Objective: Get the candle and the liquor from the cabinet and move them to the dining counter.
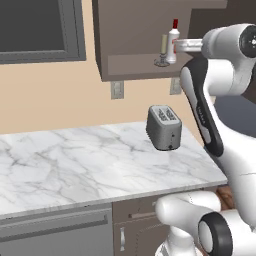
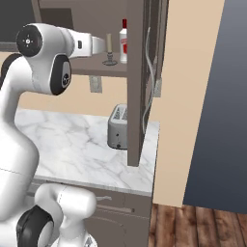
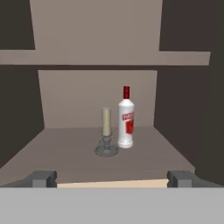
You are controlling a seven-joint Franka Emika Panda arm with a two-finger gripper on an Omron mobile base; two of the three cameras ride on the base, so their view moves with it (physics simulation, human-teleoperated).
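Observation:
The candle, a pale stick in a dark grey dish holder, stands on the lower shelf of the open cabinet. Just right of it, close beside it, stands the liquor, a white bottle with a red cap. Both also show in the base views as the candle and the liquor. My gripper is open, wide apart, in front of the shelf edge with nothing between its fingers. The dining counter is out of view.
A grey toaster sits on the marble wall counter below the cabinet. The cabinet's open door hangs edge-on to the right of the shelf. An upper shelf runs above the two items. A dark window is at left.

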